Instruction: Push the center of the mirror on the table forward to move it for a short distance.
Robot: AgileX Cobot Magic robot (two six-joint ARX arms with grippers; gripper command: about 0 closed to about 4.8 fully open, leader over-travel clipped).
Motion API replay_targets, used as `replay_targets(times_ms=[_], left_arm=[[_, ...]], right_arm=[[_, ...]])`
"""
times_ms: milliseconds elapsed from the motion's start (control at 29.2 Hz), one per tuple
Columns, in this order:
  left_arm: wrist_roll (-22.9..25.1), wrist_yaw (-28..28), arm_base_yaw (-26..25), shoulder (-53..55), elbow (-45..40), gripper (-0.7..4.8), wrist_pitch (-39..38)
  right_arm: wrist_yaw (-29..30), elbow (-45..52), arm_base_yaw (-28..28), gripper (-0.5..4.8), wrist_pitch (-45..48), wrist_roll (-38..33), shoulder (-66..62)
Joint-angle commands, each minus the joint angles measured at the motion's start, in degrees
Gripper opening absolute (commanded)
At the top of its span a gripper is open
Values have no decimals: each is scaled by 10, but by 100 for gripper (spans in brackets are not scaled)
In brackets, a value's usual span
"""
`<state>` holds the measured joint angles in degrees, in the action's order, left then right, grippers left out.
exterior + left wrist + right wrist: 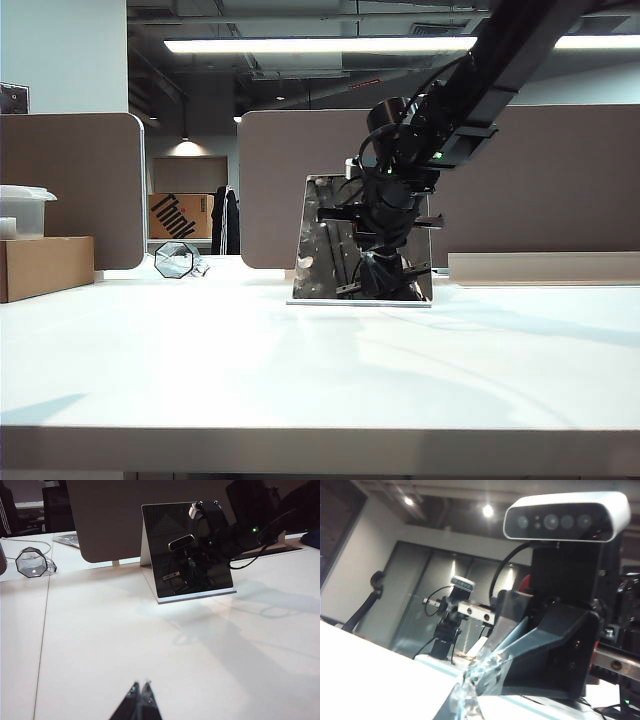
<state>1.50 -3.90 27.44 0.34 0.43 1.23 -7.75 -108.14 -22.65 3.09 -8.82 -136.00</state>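
The mirror (pixel 322 240) stands upright on the white table (pixel 300 380), a dark panel with a thin pale base strip, leaning slightly back. My right arm comes down from the upper right. Its gripper (pixel 385 262) is shut, right in front of the mirror's middle. In the right wrist view the closed fingertips (pixel 466 690) meet their own reflection about halfway up the mirror (pixel 410 595). The left wrist view shows the mirror (pixel 165 545) farther off, with the right arm against its face. My left gripper (pixel 141 686) is shut and empty, held above bare table well short of the mirror.
A small octagonal glass object (pixel 175 260) lies left of the mirror, also in the left wrist view (pixel 31 561). A cardboard box (pixel 45 266) with a plastic container (pixel 22 210) on it sits at the far left. Brown partition panels (pixel 540 180) stand behind the table.
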Motion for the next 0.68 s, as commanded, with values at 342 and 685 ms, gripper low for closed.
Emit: replay_targets(times_ms=[342,685], left_arm=[[0,1,0,0,-1,-5,5],[0,1,0,0,-1,-5,5]], right_arm=[[4,-125,36,-5,-12,20,-81],[-1,-200,49,-5,-5,30,-131]])
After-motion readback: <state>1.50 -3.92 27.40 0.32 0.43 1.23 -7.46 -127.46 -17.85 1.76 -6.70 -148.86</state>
